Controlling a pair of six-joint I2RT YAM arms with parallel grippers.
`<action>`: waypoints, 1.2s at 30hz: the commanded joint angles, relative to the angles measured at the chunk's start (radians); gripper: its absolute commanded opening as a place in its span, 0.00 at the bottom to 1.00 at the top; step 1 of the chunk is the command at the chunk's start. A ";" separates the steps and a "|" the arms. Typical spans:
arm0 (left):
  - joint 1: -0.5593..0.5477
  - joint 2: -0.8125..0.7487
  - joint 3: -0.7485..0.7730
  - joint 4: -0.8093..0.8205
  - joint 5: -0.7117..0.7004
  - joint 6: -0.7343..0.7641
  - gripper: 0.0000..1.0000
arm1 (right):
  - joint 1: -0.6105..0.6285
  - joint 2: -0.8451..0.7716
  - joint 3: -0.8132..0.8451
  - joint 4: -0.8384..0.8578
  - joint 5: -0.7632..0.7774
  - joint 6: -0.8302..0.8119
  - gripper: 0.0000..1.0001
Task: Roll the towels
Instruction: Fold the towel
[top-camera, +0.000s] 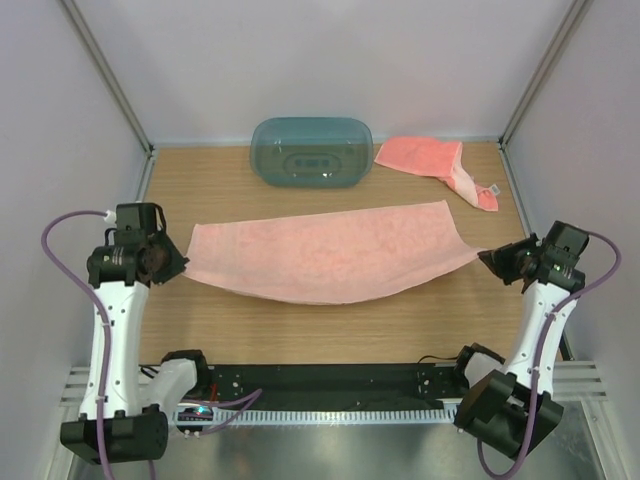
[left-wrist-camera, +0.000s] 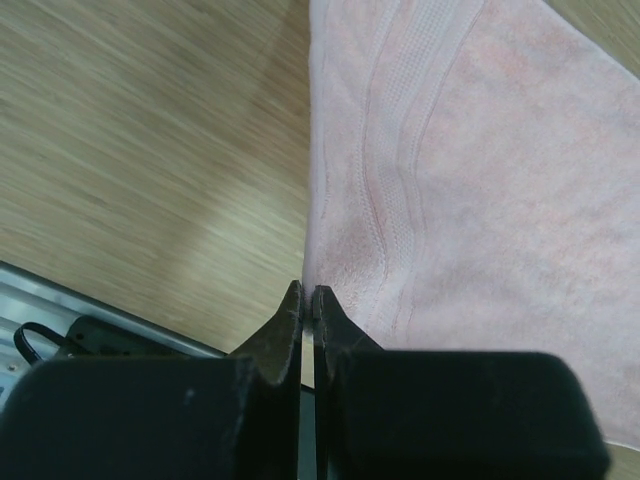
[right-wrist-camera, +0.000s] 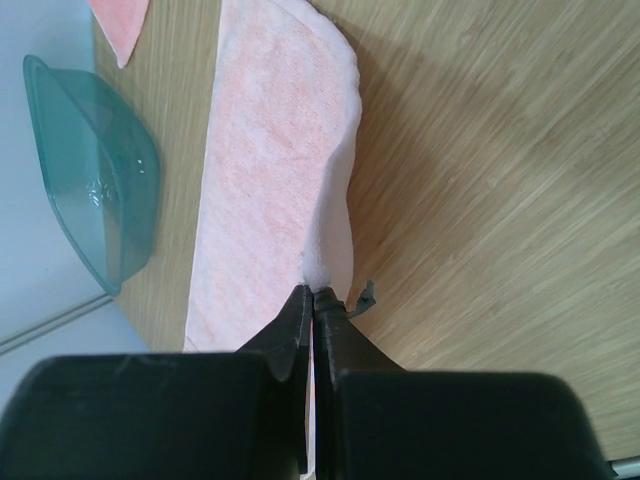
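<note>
Pinches the large towel (top-camera: 325, 255) at both ends, with left gripper (top-camera: 183, 266) clamped on its left hem and right gripper (top-camera: 483, 256) clamped on its right corner; stretches it across mid-table; shows no rolling yet, with the second towel (top-camera: 425, 158) (crumpled, beside the tub (top-camera: 310, 152)) untouched; cannot tell whether the sagging middle rests on the table (top-camera: 200, 330).

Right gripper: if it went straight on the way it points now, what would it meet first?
The stretched towel: the right gripper is shut on its corner and points along its length, so it would bunch that cloth first. The teal tub looks off to one side, though depth is unclear.
</note>
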 joint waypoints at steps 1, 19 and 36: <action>0.012 0.015 0.018 0.000 -0.007 0.007 0.00 | -0.007 0.055 0.071 0.049 -0.046 0.014 0.01; 0.076 0.367 0.056 0.200 0.054 -0.076 0.00 | 0.267 0.571 0.364 0.253 0.139 0.040 0.01; 0.134 0.609 0.193 0.229 0.008 -0.083 0.00 | 0.360 0.928 0.709 0.151 0.132 -0.005 0.01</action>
